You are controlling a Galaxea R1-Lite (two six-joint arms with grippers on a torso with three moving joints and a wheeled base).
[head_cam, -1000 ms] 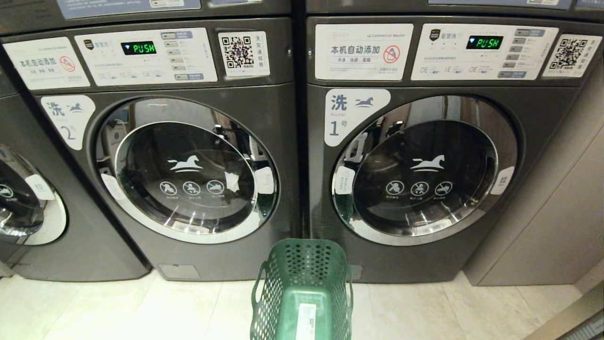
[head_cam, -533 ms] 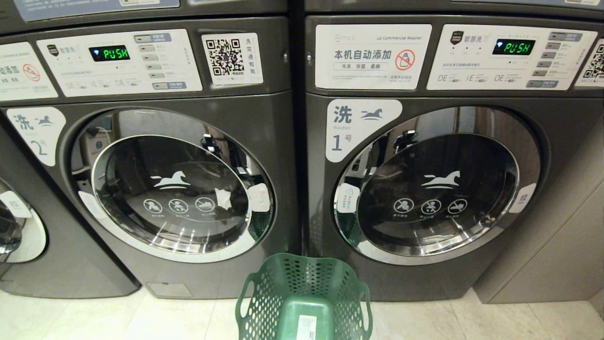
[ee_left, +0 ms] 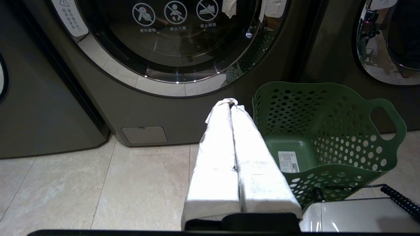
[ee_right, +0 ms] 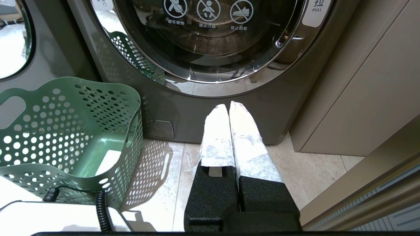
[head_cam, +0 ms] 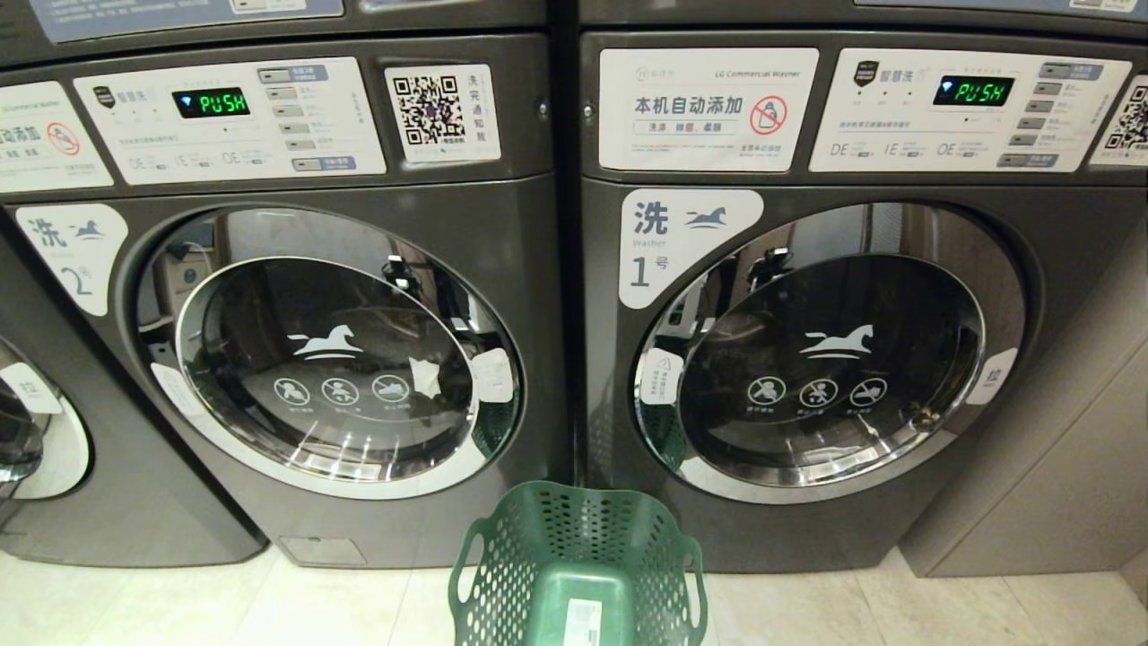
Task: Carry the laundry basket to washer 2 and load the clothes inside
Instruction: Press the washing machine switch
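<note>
Green perforated laundry basket [head_cam: 578, 565] empty; left pincer [ee_left: 231, 102], right pincer [ee_right: 228, 106] closed, gripping nothing.

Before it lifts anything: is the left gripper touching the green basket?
Apart. The left wrist view shows the shut left gripper beside the green basket, dark washer front visible between them.

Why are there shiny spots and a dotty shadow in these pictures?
Head view: room light glares off the chrome ring of washer 2's door. Right wrist view: light through the holes of the green basket throws a dotted shadow on the floor. Left wrist view: small glints along the door rim.
</note>
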